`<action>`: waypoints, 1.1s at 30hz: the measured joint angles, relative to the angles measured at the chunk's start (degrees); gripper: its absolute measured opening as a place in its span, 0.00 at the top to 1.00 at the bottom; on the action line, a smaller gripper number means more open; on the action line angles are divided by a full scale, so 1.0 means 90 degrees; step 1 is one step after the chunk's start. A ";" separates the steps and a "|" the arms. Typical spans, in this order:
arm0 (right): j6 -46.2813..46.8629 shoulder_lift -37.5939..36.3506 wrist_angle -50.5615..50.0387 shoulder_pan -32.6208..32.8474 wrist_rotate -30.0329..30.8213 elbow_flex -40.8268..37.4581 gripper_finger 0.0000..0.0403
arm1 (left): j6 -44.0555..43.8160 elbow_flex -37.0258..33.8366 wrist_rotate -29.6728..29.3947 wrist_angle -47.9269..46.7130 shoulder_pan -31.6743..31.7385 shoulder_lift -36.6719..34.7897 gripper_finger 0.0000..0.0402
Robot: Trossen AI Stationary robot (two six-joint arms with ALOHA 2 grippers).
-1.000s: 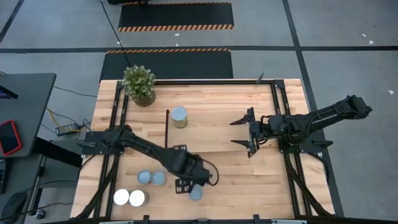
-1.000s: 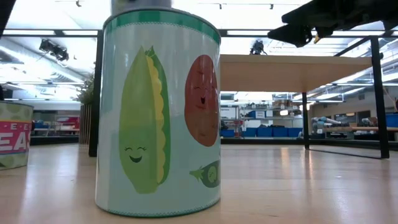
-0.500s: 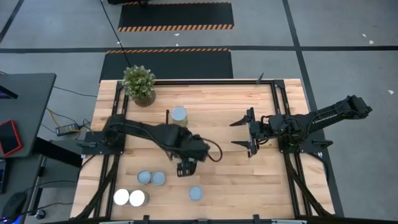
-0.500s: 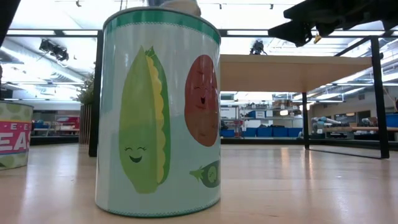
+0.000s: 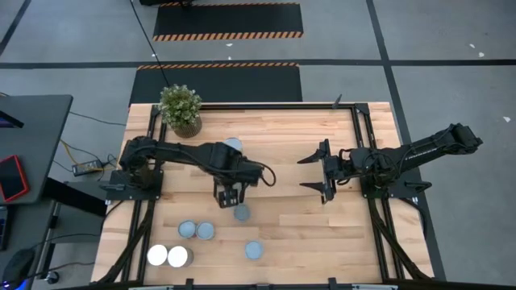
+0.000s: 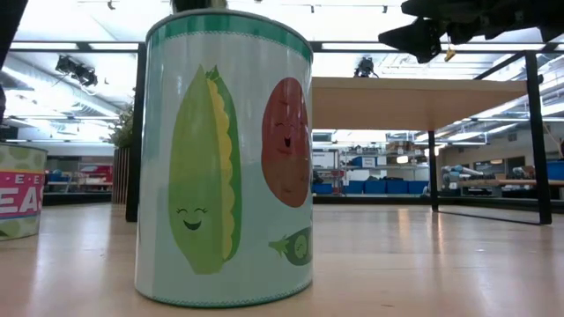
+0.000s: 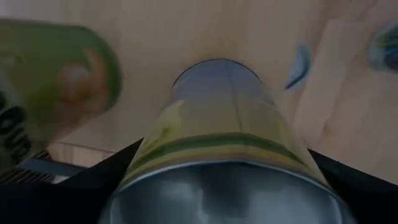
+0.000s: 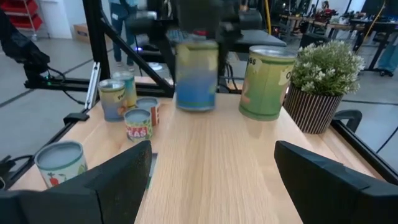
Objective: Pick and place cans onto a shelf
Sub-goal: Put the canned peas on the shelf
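Left gripper [image 5: 229,196] now risen from the front can cluster to mid-table, fingers clamped on a carried can [image 5: 241,213], nearest can [image 6: 227,158] standing at the front, right gripper [image 5: 318,171] hovering open, another can [image 5: 233,146] beside the plant [image 5: 180,109], shelf [image 6: 414,101] farthest.

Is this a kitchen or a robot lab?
Most likely a robot lab or workshop, not a kitchen. Two robot arms work over a wooden table fenced by a black metal frame. The grey floor has orange-and-black striped mats, and shelves with blue bins stand in the big room behind.
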 joint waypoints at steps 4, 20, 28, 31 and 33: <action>-0.0004 0.0000 0.0083 0.0000 -0.0002 -0.0002 0.14 | 0.0064 -0.0187 0.0029 -0.0003 0.0226 -0.0070 0.21; -0.0052 0.0012 0.0111 0.0001 0.0000 0.0000 0.14 | -0.0104 -0.0315 0.0205 0.0009 0.0289 -0.0031 0.03; -0.0049 0.0012 0.0215 0.0000 0.0000 -0.0002 0.14 | -0.0199 -0.0308 0.0408 0.0013 0.0075 -0.0033 0.03; -0.0049 0.0012 0.0254 0.0000 0.0000 -0.0001 0.14 | -0.0175 -0.0267 0.0268 0.0016 -0.0014 -0.0021 0.03; -0.0051 0.0012 0.0283 0.0002 0.0000 -0.0002 0.14 | -0.0107 -0.0229 0.0109 0.0011 -0.0047 -0.0021 0.03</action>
